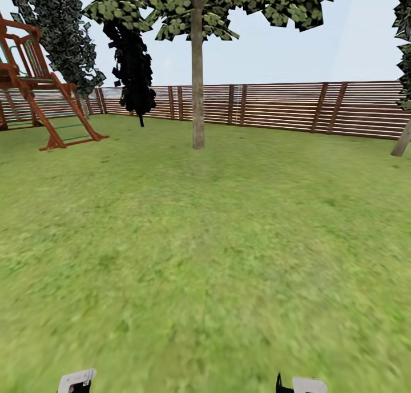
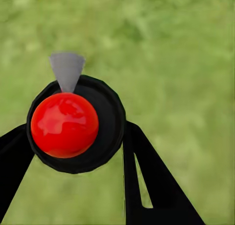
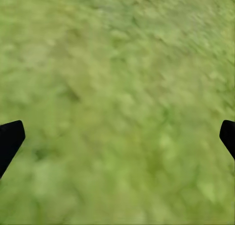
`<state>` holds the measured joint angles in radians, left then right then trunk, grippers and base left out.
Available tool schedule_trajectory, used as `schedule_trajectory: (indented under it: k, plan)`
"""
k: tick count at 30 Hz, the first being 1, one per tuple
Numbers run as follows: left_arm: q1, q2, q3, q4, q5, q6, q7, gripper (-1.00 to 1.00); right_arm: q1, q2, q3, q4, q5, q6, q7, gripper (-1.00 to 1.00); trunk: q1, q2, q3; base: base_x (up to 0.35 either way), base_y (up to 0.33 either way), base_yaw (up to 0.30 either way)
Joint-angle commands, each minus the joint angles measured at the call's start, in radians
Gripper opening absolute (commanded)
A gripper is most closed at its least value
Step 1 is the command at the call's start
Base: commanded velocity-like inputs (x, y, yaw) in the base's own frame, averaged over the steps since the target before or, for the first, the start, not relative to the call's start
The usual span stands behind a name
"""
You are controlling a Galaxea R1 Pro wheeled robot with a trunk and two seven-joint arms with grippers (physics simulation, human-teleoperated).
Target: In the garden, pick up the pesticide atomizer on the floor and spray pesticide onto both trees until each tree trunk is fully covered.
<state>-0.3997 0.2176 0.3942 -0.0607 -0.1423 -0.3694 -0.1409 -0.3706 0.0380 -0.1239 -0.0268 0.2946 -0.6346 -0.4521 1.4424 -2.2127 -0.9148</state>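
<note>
My left gripper [image 2: 73,141] is clamped on the pesticide atomizer [image 2: 76,124] — its black fingers [image 2: 147,181] press against either side of the dark round body. Looking down along the fingers, I see the glossy red top [image 2: 64,124] sitting off-centre in the black rim, with a small grey nozzle [image 2: 67,70] jutting past the edge. What is inside the bottle I cannot tell. Below it there is only blurred grass.

My right gripper [image 3: 117,139] is spread wide with nothing between the fingertips [image 3: 10,139], grass [image 3: 117,87] beneath it.

From my head, the lawn [image 1: 205,256] stretches to a brown slatted fence [image 1: 285,108]. One tree trunk [image 1: 197,79] stands upright ahead, well apart from me, under its leaf crown [image 1: 205,5]. A second, leaning trunk [image 1: 402,139] shows at the far right edge. A red wooden play frame [image 1: 40,90] stands to the left — beside it a narrow black-leaved tree [image 1: 134,68].
</note>
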Motion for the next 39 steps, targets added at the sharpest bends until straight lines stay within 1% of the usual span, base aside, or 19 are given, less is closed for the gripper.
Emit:
schedule_trajectory:
  k: [1, 20, 27, 31, 34, 39]
  plan:
    - [-0.001, 0.000, 0.009, 0.001, -0.010, -0.003, -0.003, -1.00, -0.001, 0.000, -0.008, 0.001, 0.011, -0.002, -0.005, 1.00, 0.000, 0.000, -0.001, 0.338, 0.000, 0.000]
    - [-0.001, 0.000, 0.008, 0.001, -0.011, -0.004, -0.003, -1.00, -0.001, 0.000, -0.008, 0.001, 0.011, -0.002, -0.005, 1.00, 0.000, 0.000, -0.001, 0.338, 0.000, 0.000]
    - [-0.001, -0.011, 0.005, 0.002, -0.016, -0.003, -0.005, -1.00, -0.001, 0.001, -0.008, 0.000, 0.010, -0.002, -0.004, 1.00, 0.000, 0.000, -0.001, 0.338, 0.000, 0.000]
    - [-0.001, -0.012, 0.005, 0.002, -0.016, -0.003, -0.005, -1.00, -0.001, 0.002, -0.011, -0.015, 0.008, -0.003, -0.004, 1.00, 0.000, 0.000, -0.001, 0.338, 0.000, 0.000]
    - [-0.001, -0.013, 0.005, 0.002, -0.016, -0.003, -0.005, -1.00, -0.001, 0.000, -0.013, -0.052, 0.008, -0.005, -0.005, 1.00, 0.000, 0.000, -0.001, 0.338, 0.000, 0.000]
    - [-0.001, -0.014, 0.005, 0.002, -0.016, -0.003, -0.005, -1.00, -0.001, 0.001, -0.011, -0.067, 0.008, -0.005, -0.006, 1.00, 0.000, 0.000, -0.001, 0.338, 0.000, 0.000]
